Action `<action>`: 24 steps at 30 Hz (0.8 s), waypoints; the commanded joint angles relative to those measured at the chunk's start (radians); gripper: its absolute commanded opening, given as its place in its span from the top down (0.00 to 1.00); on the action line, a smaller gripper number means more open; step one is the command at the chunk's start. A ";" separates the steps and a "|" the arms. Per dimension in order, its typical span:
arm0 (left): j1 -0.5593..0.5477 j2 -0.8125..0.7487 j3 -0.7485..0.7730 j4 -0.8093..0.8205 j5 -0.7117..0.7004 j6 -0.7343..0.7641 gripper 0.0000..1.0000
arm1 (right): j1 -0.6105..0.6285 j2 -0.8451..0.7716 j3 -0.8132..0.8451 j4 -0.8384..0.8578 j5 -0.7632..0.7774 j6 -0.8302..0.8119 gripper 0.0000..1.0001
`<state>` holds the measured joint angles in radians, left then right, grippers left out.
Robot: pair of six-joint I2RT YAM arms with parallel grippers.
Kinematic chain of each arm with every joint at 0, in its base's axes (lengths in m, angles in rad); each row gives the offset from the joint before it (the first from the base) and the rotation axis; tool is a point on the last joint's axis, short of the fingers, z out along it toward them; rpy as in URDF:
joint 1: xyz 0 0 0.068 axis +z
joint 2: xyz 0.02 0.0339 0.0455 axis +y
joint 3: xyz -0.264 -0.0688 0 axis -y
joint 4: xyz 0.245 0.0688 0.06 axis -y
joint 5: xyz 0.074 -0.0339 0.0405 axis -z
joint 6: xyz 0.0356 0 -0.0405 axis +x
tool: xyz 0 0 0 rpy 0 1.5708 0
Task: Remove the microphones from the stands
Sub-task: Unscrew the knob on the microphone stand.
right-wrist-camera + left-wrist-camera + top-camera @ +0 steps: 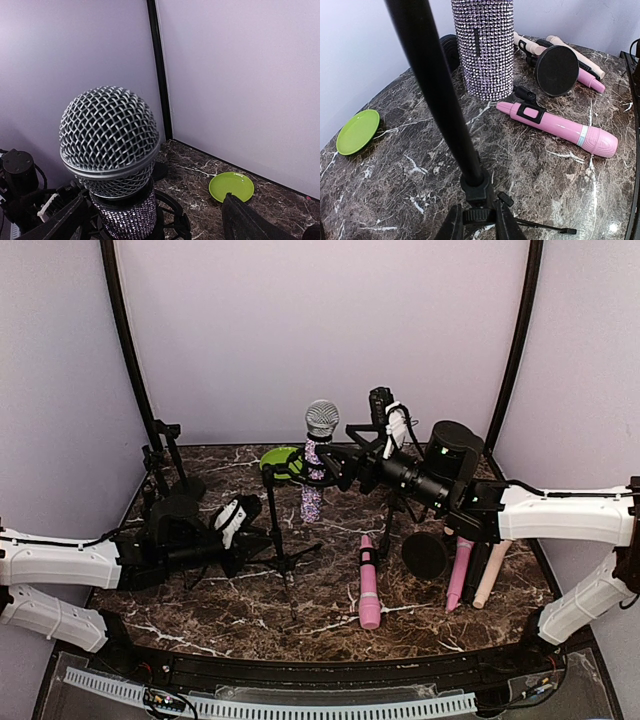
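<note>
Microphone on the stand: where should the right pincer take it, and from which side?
Grip the rhinestone body just under the mesh head, above the clip of the stand. The microphone stands upright, so come in level from the robot's right, where the right pincer straddles it open, then lift straight up.

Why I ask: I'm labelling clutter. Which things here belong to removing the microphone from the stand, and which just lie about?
Job: rhinestone microphone; tripod stand holding it.
Lying about: green plate; pink microphone; round black disc.
</note>
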<state>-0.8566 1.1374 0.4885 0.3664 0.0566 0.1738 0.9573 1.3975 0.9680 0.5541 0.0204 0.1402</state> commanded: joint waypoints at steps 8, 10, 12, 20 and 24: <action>-0.002 -0.032 -0.026 -0.022 0.048 -0.157 1.00 | 0.000 -0.019 -0.002 0.050 0.000 0.013 0.08; 0.010 -0.030 -0.031 -0.024 0.096 -0.218 1.00 | -0.001 -0.017 0.000 0.050 -0.004 0.014 0.08; 0.033 -0.023 -0.034 -0.025 0.162 -0.280 1.00 | -0.001 -0.017 0.001 0.050 -0.008 0.018 0.08; 0.142 0.034 -0.049 0.040 0.444 -0.496 1.00 | -0.001 -0.020 -0.002 0.054 -0.014 0.031 0.08; 0.181 0.057 -0.068 0.096 0.522 -0.570 1.00 | -0.001 -0.023 -0.005 0.052 -0.014 0.032 0.08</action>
<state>-0.6987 1.1679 0.4591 0.4393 0.4137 -0.2787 0.9573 1.3975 0.9680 0.5541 0.0151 0.1600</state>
